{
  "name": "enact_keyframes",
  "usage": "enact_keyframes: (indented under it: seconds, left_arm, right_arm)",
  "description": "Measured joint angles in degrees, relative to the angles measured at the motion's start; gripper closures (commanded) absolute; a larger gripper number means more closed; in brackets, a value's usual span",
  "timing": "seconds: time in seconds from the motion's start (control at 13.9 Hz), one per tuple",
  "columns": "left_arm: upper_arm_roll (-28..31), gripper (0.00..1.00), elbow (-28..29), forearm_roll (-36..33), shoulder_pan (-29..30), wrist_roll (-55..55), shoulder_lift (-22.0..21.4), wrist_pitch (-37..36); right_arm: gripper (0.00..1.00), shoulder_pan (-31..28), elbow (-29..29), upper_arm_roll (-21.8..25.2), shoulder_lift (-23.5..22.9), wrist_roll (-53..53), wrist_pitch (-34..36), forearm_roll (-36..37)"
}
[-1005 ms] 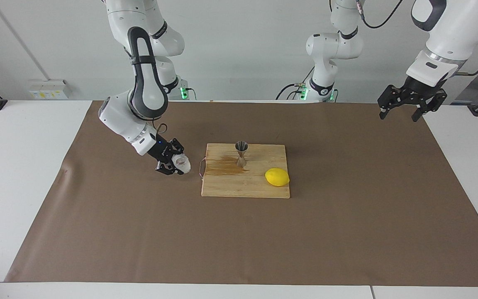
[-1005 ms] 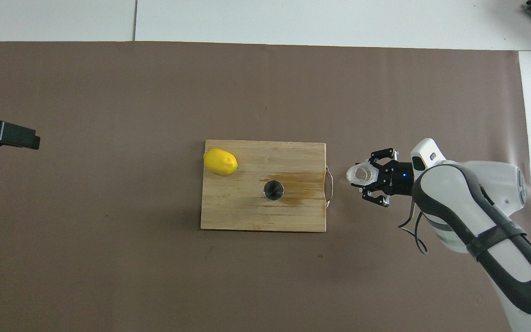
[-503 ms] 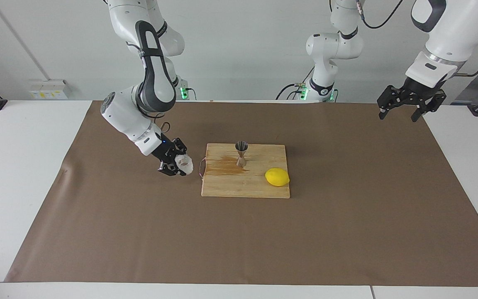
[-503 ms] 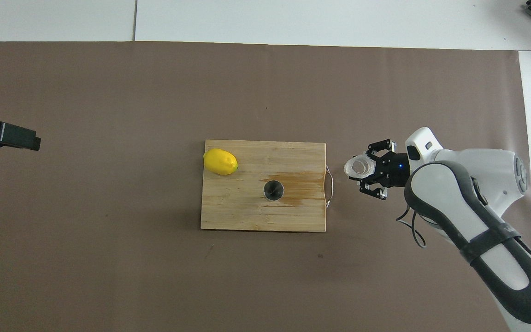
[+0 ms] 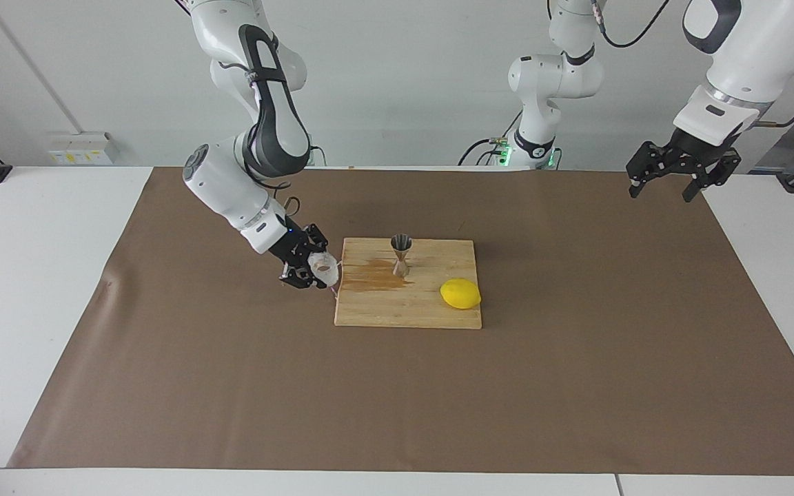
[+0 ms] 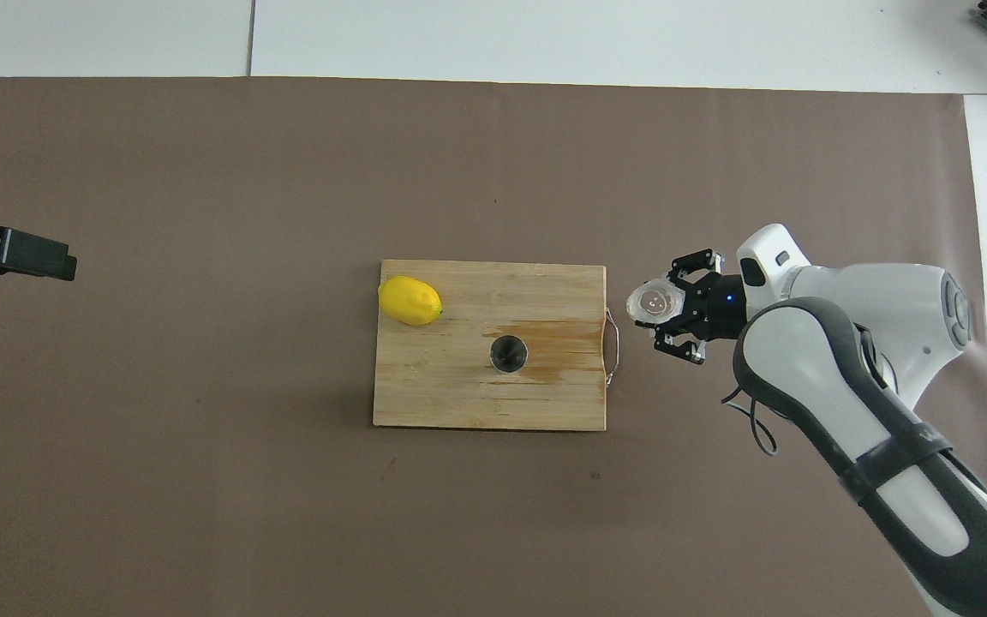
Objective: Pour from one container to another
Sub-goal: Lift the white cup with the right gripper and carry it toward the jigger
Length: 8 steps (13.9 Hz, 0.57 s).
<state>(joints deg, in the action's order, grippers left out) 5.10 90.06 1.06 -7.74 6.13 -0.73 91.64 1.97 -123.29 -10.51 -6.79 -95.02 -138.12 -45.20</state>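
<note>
My right gripper (image 5: 314,270) is shut on the small clear textured glass cup (image 5: 325,268) and holds it low over the brown mat, just beside the handle end of the wooden cutting board (image 5: 404,308). In the overhead view the cup (image 6: 655,302) sits at the tip of the right gripper (image 6: 673,314), mouth facing up. The steel hourglass jigger (image 5: 401,255) stands upright on the board (image 6: 459,403), next to a dark wet stain; it also shows in the overhead view (image 6: 508,353). My left gripper (image 5: 676,173) waits open and empty, high over the left arm's end of the table.
A yellow lemon (image 5: 460,293) lies on the board at a corner toward the left arm's end and farther from the robots than the jigger; it also shows in the overhead view (image 6: 409,301). A thin wire handle (image 6: 613,344) sticks out of the board toward the cup.
My right gripper has carried the glass cup sideways toward the cutting board, now close to its handle. The left arm has barely moved.
</note>
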Motion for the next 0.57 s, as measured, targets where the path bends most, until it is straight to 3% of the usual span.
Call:
enact_keyframes:
  seconds: [0.57]
  left_arm:
    - [0.3, 0.00, 0.0, 0.0, 0.0, 0.0, 0.0, 0.0]
  right_arm:
    - [0.61, 4.3, 3.2, -0.2, 0.0, 6.9, 1.3, 5.6]
